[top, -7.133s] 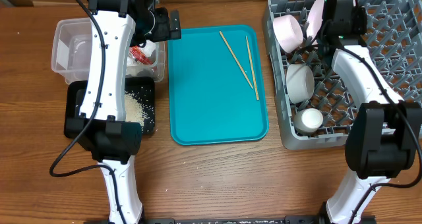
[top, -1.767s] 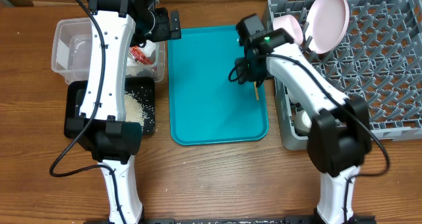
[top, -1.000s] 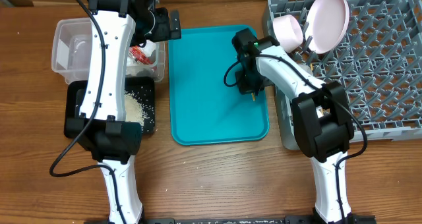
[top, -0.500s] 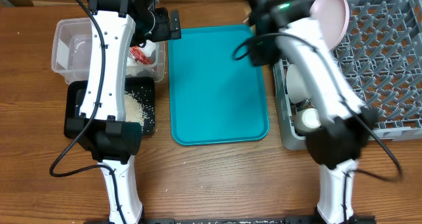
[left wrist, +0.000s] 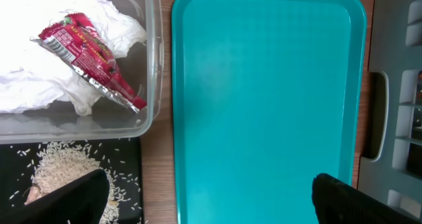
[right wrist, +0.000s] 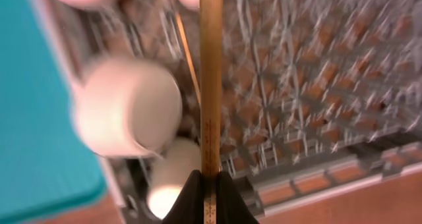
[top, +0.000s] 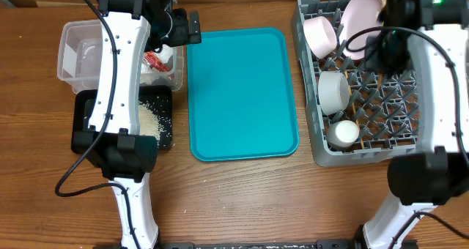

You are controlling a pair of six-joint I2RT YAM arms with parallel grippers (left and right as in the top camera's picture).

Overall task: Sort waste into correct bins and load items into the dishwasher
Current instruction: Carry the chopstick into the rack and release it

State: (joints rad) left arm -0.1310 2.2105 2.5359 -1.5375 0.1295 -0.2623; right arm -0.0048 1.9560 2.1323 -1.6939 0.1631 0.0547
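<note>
Chopstick being carried into the rack

The right gripper (right wrist: 211, 199) is pinched tight on a chopstick (right wrist: 211, 85) and holds it over the grey rack (top: 352, 155), above the pegs near a bowl (top: 333, 91) and the cup (top: 343, 133). The plate (top: 363, 18) stands at the back. A thin stick among the pegs (right wrist: 188, 59) looks like the second chopstick. To my eye this is the loading step, nearly done. Next it should lower the stick between the pegs and let go, without knocking the bowl. The left gripper (left wrist: 204, 201) hangs with its jaws wide apart and nothing in them, by the tub (top: 73, 51) that holds the napkin (left wrist: 39, 85) and wrapper (left wrist: 86, 49). The rice (top: 150, 117) is in the black tray (top: 165, 132). The teal tray (top: 242, 95) sits bare on a wooden table (top: 242, 198), and little of the room shows.
</note>
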